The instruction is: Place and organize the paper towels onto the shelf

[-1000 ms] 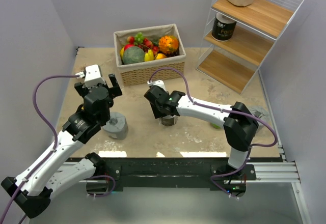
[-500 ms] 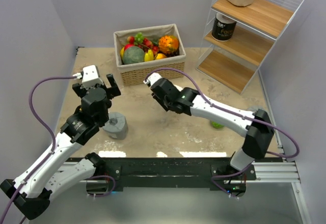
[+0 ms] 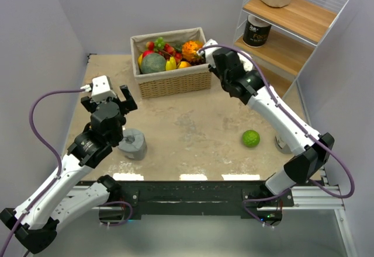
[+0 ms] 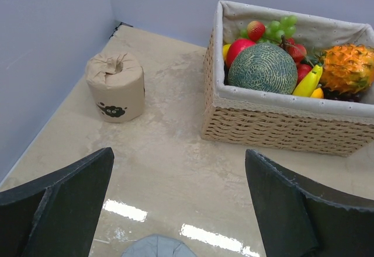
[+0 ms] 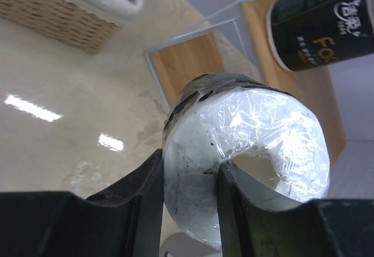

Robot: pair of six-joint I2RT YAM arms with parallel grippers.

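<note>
Right gripper (image 5: 190,210), clamped on a white paper towel roll (image 5: 251,128), holds it just short of the shelf (image 3: 301,20); you now need to reach a free tier and release.

I see plain lavender-grey walls (image 3: 117,6) boxing in a mottled beige tabletop (image 3: 187,122), glossy, with bright glare patches (image 3: 193,177) near its front edge.
</note>
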